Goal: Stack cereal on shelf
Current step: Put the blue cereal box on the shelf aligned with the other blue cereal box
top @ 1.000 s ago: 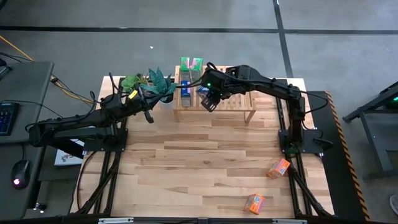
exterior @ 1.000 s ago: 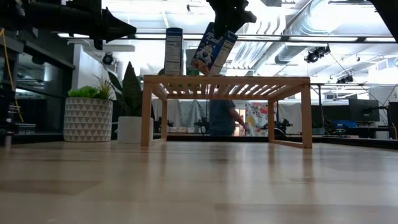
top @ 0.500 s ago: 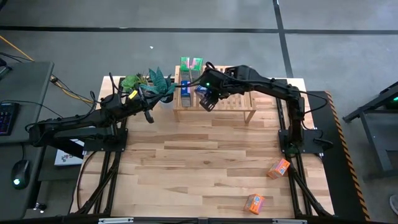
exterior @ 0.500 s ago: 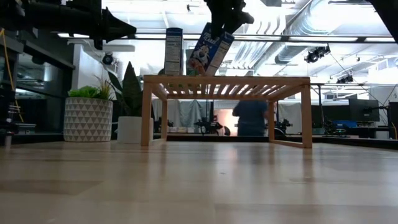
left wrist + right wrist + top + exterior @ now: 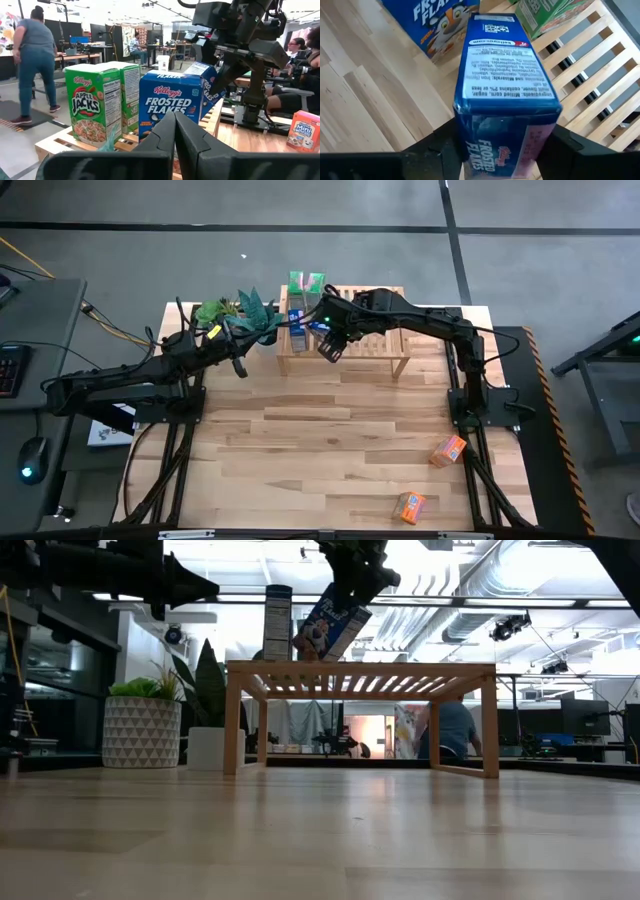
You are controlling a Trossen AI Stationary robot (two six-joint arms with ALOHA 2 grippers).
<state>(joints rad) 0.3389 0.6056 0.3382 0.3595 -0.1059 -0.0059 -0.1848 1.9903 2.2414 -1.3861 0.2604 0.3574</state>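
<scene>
The shelf (image 5: 365, 340) stands at the table's far edge. On its left end stand two green cereal boxes (image 5: 93, 107) and a blue one (image 5: 169, 108), all upright on their bases. My right gripper (image 5: 506, 150) is above the shelf, right of the standing blue box, holding a second blue cereal box (image 5: 330, 625) that leans toward it. Two orange boxes (image 5: 449, 450) (image 5: 410, 505) lie on the table at the near right. My left gripper (image 5: 175, 137) hovers shut to the left of the shelf, holding nothing. My right gripper pinches the blue box's upper end (image 5: 465, 122) between its two fingers (image 5: 437, 145), one on each broad face. The fingers come slanting down from above. The box is tilted, and its lower corner (image 5: 302, 655) is down at the shelf's slats beside the standing blue box.
Two potted plants (image 5: 240, 315) stand left of the shelf, close to my left arm. The right part of the shelf's slats (image 5: 592, 85) is bare. People walk in the room beyond the table.
My right gripper has moved a little toward the table's left and slightly down with the blue box. The box has tipped further, and its lower end has come closer to the standing blue box.
</scene>
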